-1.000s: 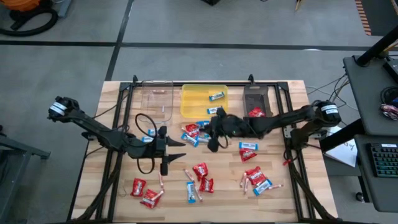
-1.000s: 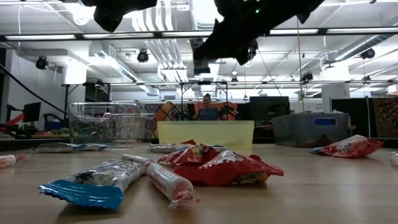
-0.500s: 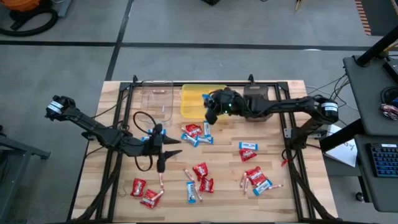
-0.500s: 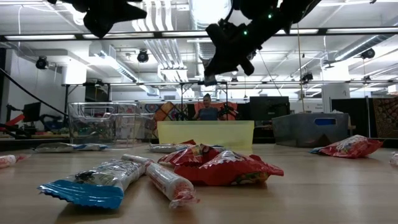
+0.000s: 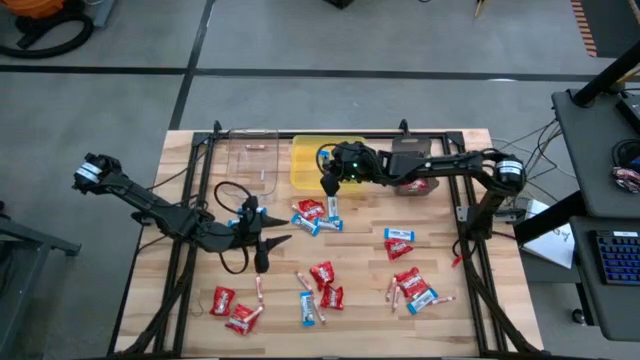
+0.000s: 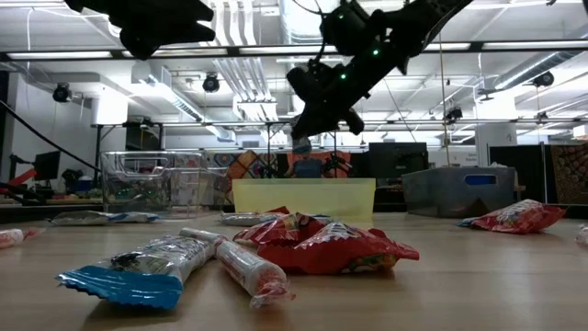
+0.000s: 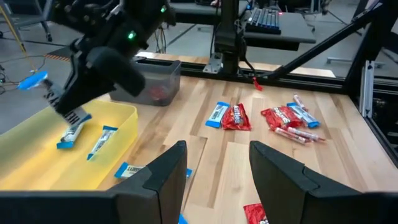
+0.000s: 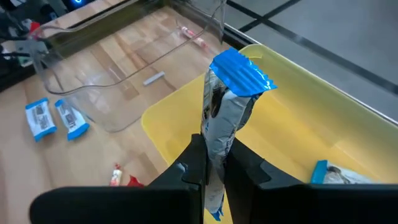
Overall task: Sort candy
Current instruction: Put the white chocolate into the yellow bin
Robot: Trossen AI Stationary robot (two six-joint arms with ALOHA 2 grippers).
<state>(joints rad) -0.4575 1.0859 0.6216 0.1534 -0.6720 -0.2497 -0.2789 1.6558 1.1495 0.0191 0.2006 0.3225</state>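
Observation:
The candy lies scattered on the wooden table: red packets (image 5: 322, 273), blue-and-white bars (image 5: 308, 307) and thin pinkish sticks (image 5: 259, 291). My right gripper (image 5: 326, 183) hovers over the near left part of the yellow tray (image 5: 345, 172), shut on a blue-and-white bar (image 8: 227, 106). Another bar (image 8: 329, 174) lies inside that tray. My left gripper (image 7: 214, 171) is open and empty, above the table near the middle (image 5: 268, 243). My right gripper pinches the blue-and-white bar between its two fingers, on the bar's flat sides, low on its length (image 8: 217, 140). The fingers lie along the bar. Its crimped blue end (image 8: 239, 71) sticks out past the fingertips. The bar is lifted clear above the yellow tray.
A clear tray (image 5: 250, 165) stands left of the yellow one and holds a pinkish stick (image 5: 256, 147). A dark tray (image 5: 408, 152) to the right holds a red packet (image 5: 412, 182). A black frame rims the table. A loose cluster of candy (image 5: 312, 215) lies just near the yellow tray.
My right gripper has moved from above the candy cluster in the table's middle toward the far edge and slightly down, over the yellow tray, carrying the blue-and-white bar clear of the table.

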